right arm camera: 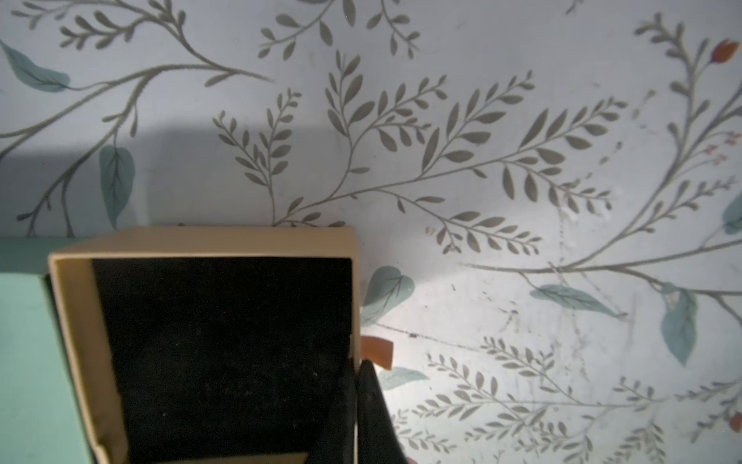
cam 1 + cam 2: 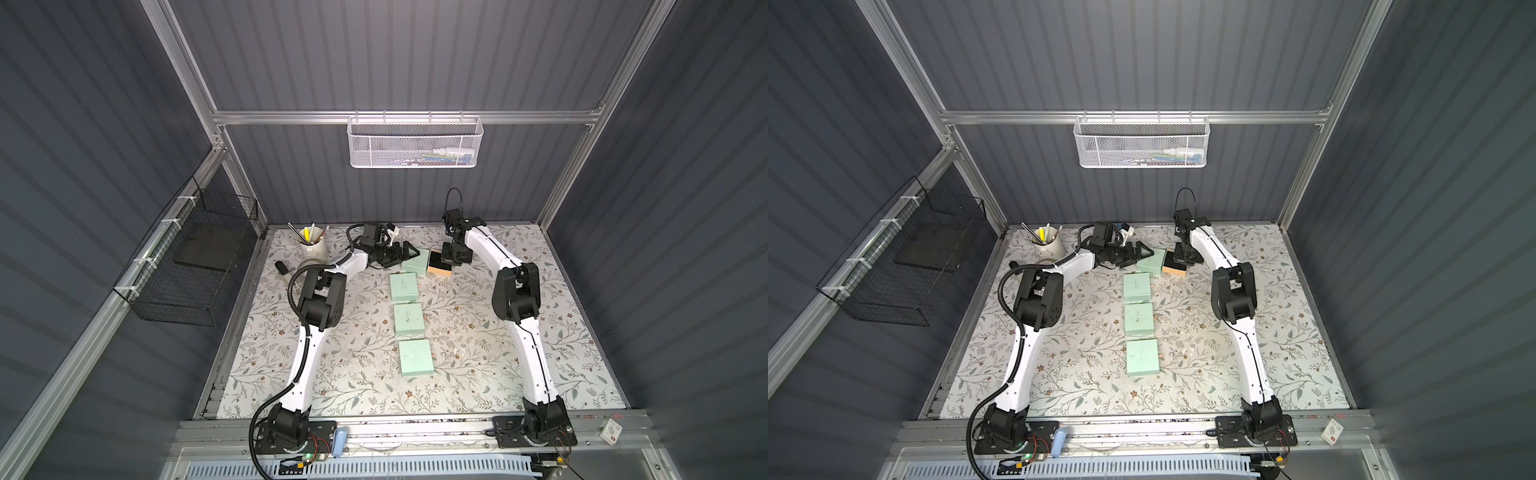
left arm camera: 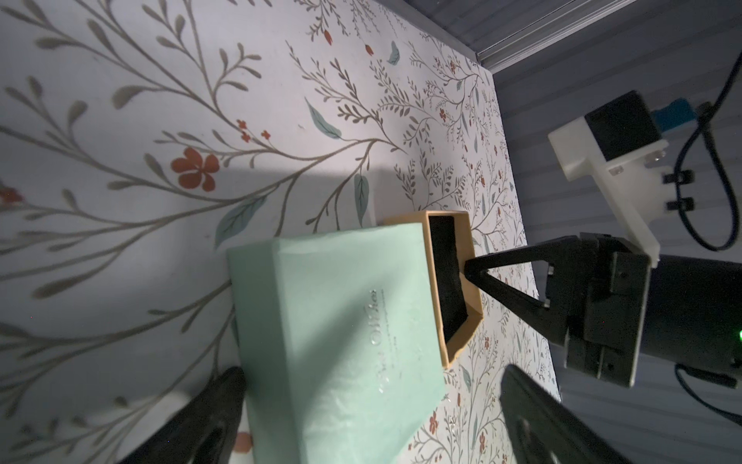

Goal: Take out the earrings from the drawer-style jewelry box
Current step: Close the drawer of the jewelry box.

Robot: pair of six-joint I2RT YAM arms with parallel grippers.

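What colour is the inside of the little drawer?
Black; the drawer lining shows best in the right wrist view.

Floral-print table (image 2: 478, 353): three closed mint boxes (image 2: 409, 319) lined up down the middle, a fourth mint box (image 2: 417, 262) beyond them with its tan drawer (image 2: 437, 266) slid out, and a pen cup (image 2: 312, 249) far left.

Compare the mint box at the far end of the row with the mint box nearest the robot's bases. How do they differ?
The far box has its tan drawer pulled out, showing a black lining; the nearest box is closed, with no drawer showing. The right gripper pinches the wall of the far box's drawer; nothing touches the nearest box. Both boxes are flat, roughly square and of the same mint colour.
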